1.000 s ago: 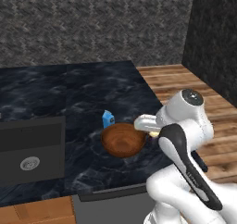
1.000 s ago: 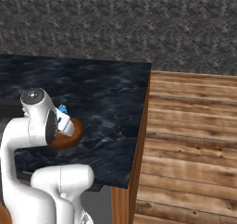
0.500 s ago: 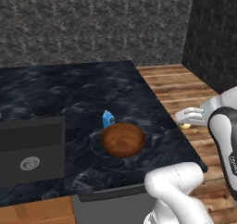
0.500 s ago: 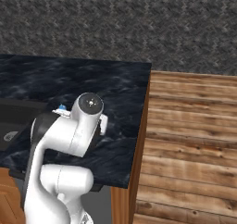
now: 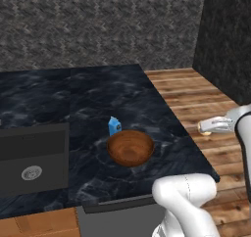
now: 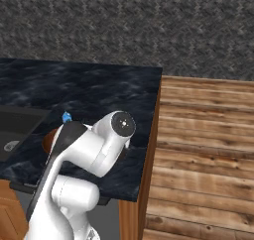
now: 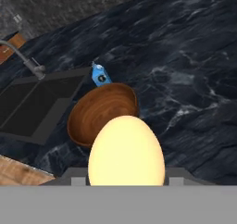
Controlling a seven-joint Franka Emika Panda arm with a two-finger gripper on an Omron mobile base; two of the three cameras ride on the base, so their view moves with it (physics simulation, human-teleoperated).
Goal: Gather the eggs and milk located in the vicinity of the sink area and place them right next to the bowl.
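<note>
aloft, gripper [image 5: 208, 129] clasps egg [image 7: 126, 151]

No text, label, brand, number or sign can be read anywhere in these pictures. The milk [image 5: 114, 126] carton beside the bowl [image 5: 130, 147] shows a lighter blue face with a small dark spot in the hand view, which may be a printed mark, but it is too small and blurred to make out as a letter or figure. The egg [image 7: 126, 154], the dark marbled desk [image 5: 73, 99], the sink [image 5: 32, 155] and the grey wall behind carry no writing that can be seen.
</note>
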